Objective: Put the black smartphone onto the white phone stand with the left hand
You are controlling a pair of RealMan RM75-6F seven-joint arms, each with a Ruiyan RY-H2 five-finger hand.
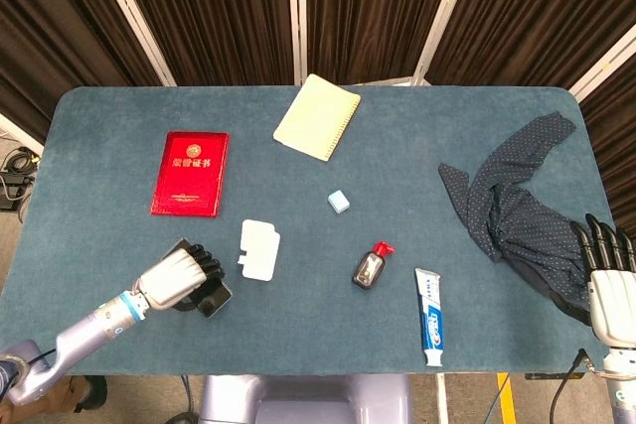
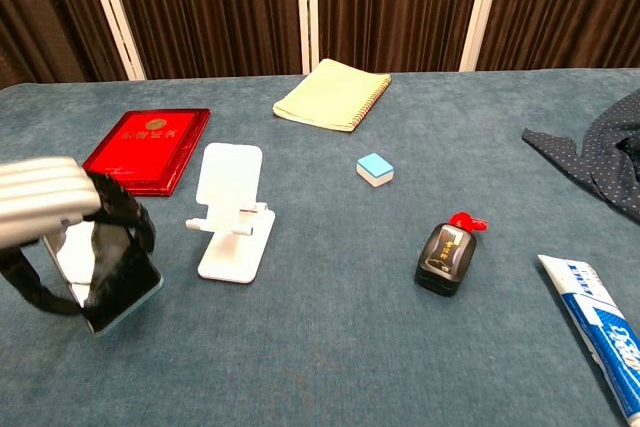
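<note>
- Dark curtains with pale vertical strips are hanging behind your blue-carpeted bench [image 1: 119,136].
- Your left robot hand [image 2: 60,209] is gripping the black smartphone [image 2: 115,272], with the fingers [image 2: 125,215] curling over its top edge and the thumb wrapping under its near side.
- The black smartphone is tilting up in that grasp near the bench's front left edge; from the chest view you cannot tell whether its lower corner is touching the cloth.
- The white phone stand [image 2: 232,212] is standing upright just to the right of the phone, apart from it and carrying nothing.
- Your right robot hand [image 1: 604,270] is resting at the far right edge of the head view, fingers straight and spread, gripping nothing, with the fingertips beside the dotted dark cloth [image 1: 517,206].
- A red booklet [image 1: 190,173] is lying behind the stand, and a cream spiral notebook [image 1: 317,116] is sitting farther back.
- A small blue eraser [image 2: 375,169], a black bottle with a red cap [image 2: 446,251] and a toothpaste tube [image 1: 428,316] are lying to the right of the stand.
</note>
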